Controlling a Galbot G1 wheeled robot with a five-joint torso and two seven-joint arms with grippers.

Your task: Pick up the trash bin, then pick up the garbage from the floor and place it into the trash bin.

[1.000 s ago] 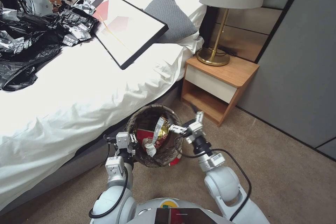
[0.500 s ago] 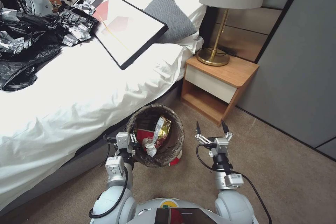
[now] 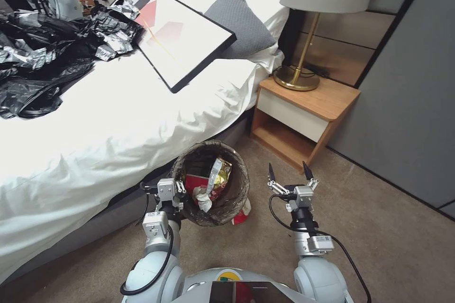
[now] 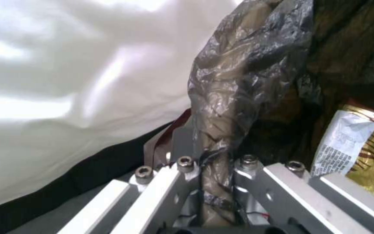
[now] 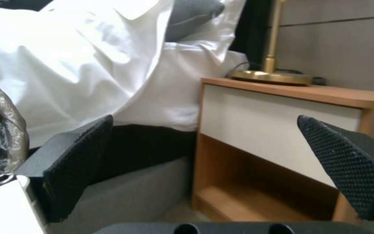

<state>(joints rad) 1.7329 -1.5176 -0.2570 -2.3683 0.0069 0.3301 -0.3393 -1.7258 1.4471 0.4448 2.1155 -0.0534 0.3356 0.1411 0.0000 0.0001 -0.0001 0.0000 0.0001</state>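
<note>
The right gripper [image 3: 288,173] hangs with its jaws wide apart and empty, the bin [image 3: 210,182] just beside it at nine o'clock. A red wrapper [image 3: 241,217] lies on the carpet [image 3: 388,241] at seven o'clock, nearer this arm. The left gripper [image 3: 176,193] is clamped on the bin's bagged rim. Half a second ago the scene looked alike; only the camera shifted

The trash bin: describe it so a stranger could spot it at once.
Start at the white bed; on its floor side, above the carpet, the left pincer grips the trash bin by its rim. It is round, lined with a dark crinkled bag, and holds wrappers.
</note>
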